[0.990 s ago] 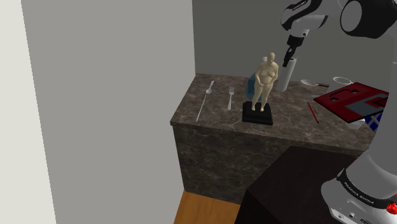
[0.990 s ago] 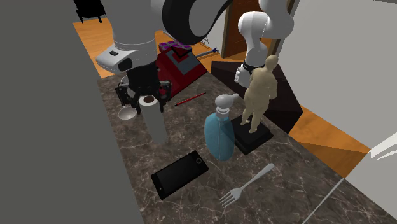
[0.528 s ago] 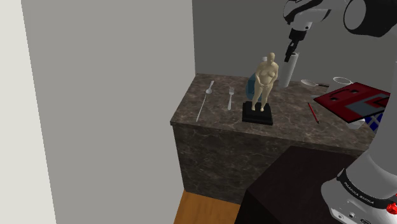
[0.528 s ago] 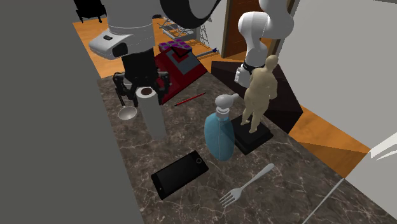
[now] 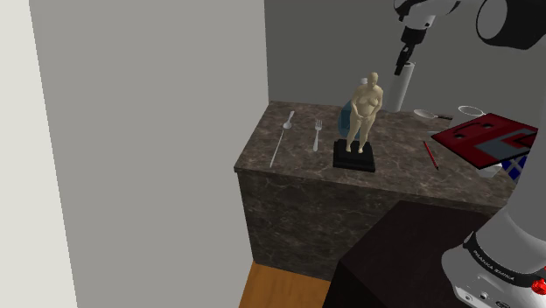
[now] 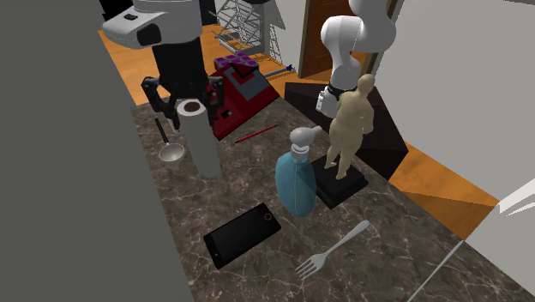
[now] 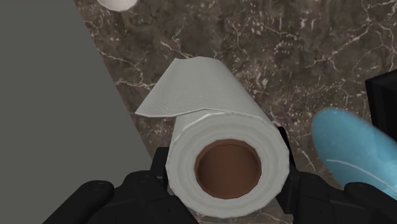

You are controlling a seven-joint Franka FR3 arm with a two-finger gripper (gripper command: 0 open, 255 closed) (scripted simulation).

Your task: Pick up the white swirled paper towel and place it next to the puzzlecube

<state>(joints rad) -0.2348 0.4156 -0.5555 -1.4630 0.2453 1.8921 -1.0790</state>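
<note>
1. My gripper [image 6: 188, 101] is clamped on the paper towel [image 6: 200, 141]: one finger presses each side of its upper end, and the brown core stares up at me from between them.
2. The roll hangs upright, straight below my hand, with a loose sheet flaring off its side toward the grey wall [image 6: 77, 172].
3. Whether its lower end touches the marbled counter [image 6: 360, 266], I cannot tell.
4. A spoon [image 6: 171, 153] lies just beside the roll on the wall side. The blue soap bottle [image 6: 297, 184] stands near on the other side, with the figurine [image 6: 347, 129] past it.
5. The puzzlecube [image 6: 233, 63] sits beyond the red box [image 6: 244, 99], well apart from the roll I'm holding, and the box lies between them.
</note>
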